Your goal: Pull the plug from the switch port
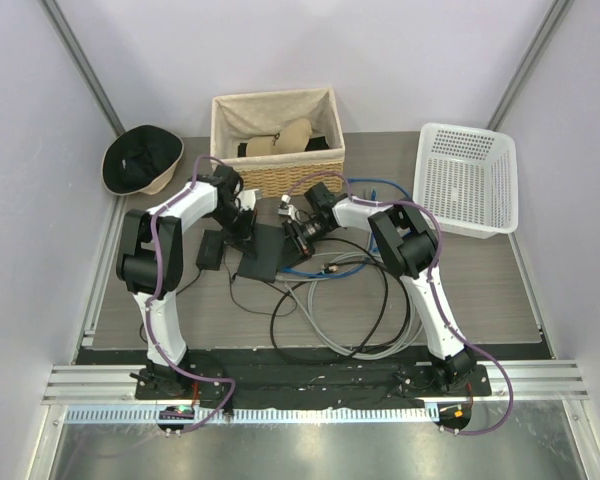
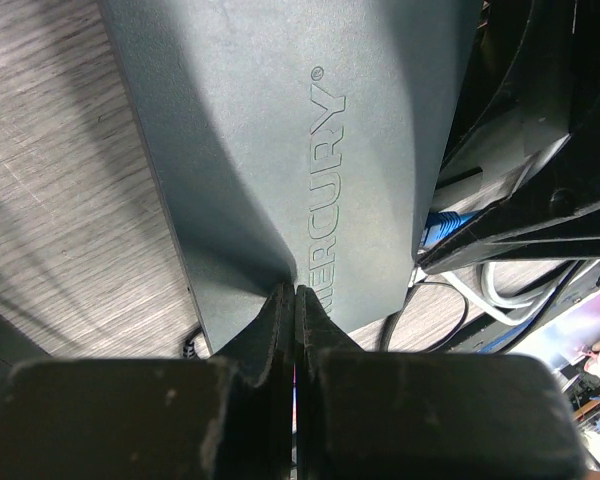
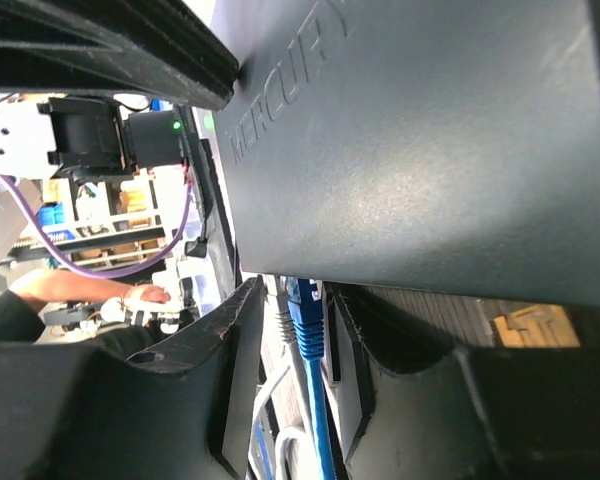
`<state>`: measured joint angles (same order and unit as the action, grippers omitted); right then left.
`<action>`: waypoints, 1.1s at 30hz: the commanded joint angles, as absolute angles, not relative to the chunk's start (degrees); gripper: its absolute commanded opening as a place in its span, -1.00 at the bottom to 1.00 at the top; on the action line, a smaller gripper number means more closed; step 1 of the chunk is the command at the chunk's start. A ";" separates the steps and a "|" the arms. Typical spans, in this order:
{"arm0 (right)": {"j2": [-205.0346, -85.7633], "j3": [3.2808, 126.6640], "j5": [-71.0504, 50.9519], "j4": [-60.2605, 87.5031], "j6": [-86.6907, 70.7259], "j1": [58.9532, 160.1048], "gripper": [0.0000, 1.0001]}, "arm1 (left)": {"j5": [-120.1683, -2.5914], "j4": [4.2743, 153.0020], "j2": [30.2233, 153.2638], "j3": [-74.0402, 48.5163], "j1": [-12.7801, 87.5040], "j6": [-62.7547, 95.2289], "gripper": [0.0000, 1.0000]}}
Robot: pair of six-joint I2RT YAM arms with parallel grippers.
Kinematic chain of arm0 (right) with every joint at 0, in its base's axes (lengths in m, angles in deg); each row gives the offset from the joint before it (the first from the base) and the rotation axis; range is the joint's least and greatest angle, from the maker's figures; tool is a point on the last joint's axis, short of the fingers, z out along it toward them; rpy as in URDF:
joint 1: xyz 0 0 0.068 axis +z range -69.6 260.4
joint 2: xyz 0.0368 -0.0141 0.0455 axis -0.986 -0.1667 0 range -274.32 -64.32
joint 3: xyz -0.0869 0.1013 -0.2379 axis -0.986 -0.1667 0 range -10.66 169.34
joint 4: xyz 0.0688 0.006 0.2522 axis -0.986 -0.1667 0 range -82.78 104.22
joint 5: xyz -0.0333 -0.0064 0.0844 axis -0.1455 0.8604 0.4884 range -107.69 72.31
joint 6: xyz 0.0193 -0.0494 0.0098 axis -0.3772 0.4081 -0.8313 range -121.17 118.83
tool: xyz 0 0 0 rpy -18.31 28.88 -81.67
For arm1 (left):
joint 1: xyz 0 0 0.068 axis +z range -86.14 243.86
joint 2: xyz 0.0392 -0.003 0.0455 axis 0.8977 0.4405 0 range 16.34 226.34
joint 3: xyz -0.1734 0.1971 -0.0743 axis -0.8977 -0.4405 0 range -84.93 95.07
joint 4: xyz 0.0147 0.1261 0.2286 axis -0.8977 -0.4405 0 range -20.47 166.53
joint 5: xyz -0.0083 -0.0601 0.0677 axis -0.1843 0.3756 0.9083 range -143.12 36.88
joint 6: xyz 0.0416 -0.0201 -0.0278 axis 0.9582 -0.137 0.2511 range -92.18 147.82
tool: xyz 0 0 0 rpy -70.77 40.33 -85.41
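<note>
The flat black switch box [image 1: 262, 255], marked MERCURY, lies mid-table. It fills the left wrist view [image 2: 280, 130] and the right wrist view [image 3: 420, 130]. My left gripper [image 1: 244, 228] is shut with nothing between its jaws, and its tips [image 2: 294, 292] press on the box top near one edge. My right gripper [image 1: 302, 238] is at the box's port edge. Its fingers [image 3: 295, 290] are part open around a blue plug [image 3: 308, 320] seated in the port, with a grey plug [image 3: 283, 315] beside it. The ports themselves are hidden by the plugs.
A small black power brick [image 1: 211, 250] lies left of the switch. Grey, black and blue cables [image 1: 345, 300] loop in front of and right of it. A lined wicker basket [image 1: 277, 140] stands behind, a white plastic basket [image 1: 467, 178] at right, a dark hat [image 1: 143, 160] at back left.
</note>
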<state>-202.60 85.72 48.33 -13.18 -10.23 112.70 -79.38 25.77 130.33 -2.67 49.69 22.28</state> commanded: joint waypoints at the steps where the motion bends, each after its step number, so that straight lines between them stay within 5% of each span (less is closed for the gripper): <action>1: -205.47 85.49 47.26 -15.14 -6.01 112.83 -0.22 | -70.26 27.76 134.29 -6.27 49.45 25.27 -1.00; 9: -205.82 86.11 44.02 -15.05 -6.00 112.57 -0.54 | -69.82 27.67 134.29 -6.27 49.45 25.44 -1.00; 13: -204.95 83.92 32.97 -12.16 -13.54 112.13 -0.96 | -69.64 27.67 134.20 -6.36 49.36 25.53 -1.00; 19: -201.95 76.87 33.09 -1.43 -22.52 110.73 -0.96 | -69.29 27.93 134.11 -6.88 49.18 25.71 -1.00; 27: -208.19 84.33 44.25 -8.61 -15.16 110.64 -0.96 | -69.38 27.49 134.46 -6.62 49.10 25.88 -1.00; 33: -205.47 82.59 38.54 -9.08 -11.97 110.02 -0.97 | -69.47 27.40 134.90 -6.18 49.18 25.88 -1.00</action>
